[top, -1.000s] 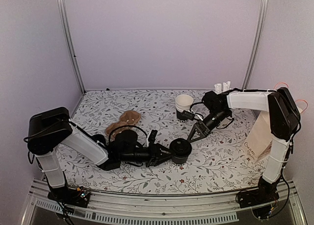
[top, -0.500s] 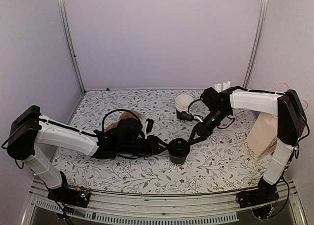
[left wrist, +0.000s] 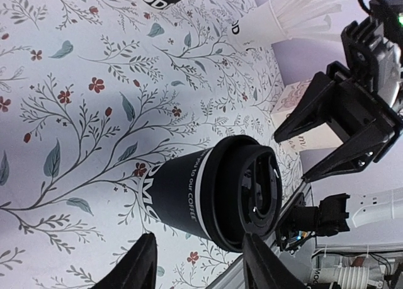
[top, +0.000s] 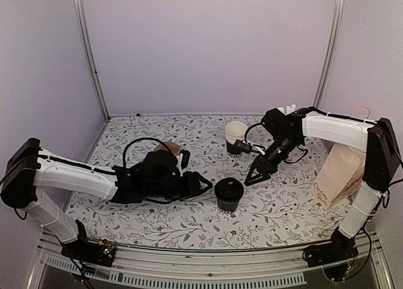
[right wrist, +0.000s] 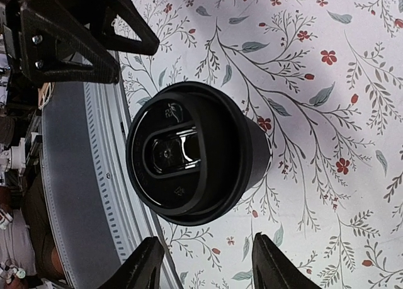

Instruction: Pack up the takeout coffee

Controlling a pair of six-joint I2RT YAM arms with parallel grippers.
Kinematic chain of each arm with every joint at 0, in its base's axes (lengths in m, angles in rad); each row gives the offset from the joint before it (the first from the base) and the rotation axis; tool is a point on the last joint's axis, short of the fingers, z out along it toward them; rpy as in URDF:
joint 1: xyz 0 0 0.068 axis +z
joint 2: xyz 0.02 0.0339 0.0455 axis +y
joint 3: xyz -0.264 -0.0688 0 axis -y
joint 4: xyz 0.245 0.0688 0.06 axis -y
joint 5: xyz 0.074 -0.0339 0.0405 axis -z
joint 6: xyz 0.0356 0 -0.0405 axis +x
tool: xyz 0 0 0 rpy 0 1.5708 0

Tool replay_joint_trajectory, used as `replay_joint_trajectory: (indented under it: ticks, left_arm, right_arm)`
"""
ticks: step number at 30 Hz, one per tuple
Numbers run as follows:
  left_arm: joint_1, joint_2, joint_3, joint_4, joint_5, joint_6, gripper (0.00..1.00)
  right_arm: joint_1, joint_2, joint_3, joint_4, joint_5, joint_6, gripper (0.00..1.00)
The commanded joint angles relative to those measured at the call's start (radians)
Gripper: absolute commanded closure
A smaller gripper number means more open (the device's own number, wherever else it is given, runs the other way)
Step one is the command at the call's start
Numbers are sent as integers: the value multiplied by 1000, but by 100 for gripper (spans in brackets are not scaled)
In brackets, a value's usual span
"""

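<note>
The takeout coffee [top: 228,194] is a dark paper cup with white print and a black lid. It stands upright on the floral table, front centre. It also shows in the left wrist view [left wrist: 208,194] and the right wrist view [right wrist: 195,157]. My left gripper [top: 203,184] is open and empty just left of the cup, its jaws apart and short of the cup [left wrist: 198,242]. My right gripper [top: 251,178] is open and empty, up and to the right of the cup, looking down at the lid [right wrist: 208,240].
A stack of nested lidless cups [top: 236,136] stands behind the coffee. A white cup with pale sticks [top: 286,111] is at the back right. A brown paper bag [top: 340,175] stands at the right edge. Brown paper items [top: 165,149] lie behind my left arm.
My left gripper has drawn back from the cup to the left and its arm has stretched out. My right gripper has pulled away from the lid, up and to the right. The cup stays put.
</note>
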Motion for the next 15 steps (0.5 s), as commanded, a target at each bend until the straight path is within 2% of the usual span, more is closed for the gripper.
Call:
replay_joint_trajectory:
  ticks: [1, 7, 12, 15]
  left_arm:
    - [-29, -2, -28, 70, 15, -67, 48]
    - [-42, 72, -10, 124, 69, -109, 44]
    - [-41, 122, 11, 164, 80, -107, 45]
    - [-29, 134, 17, 173, 80, -99, 46]
  right_arm:
    - [-4, -13, 63, -21, -26, -38, 46]
    - [0, 66, 152, -13, -55, -53, 35]
    - [19, 122, 165, -13, -90, -66, 35]
    - [25, 137, 152, -14, -101, -66, 40]
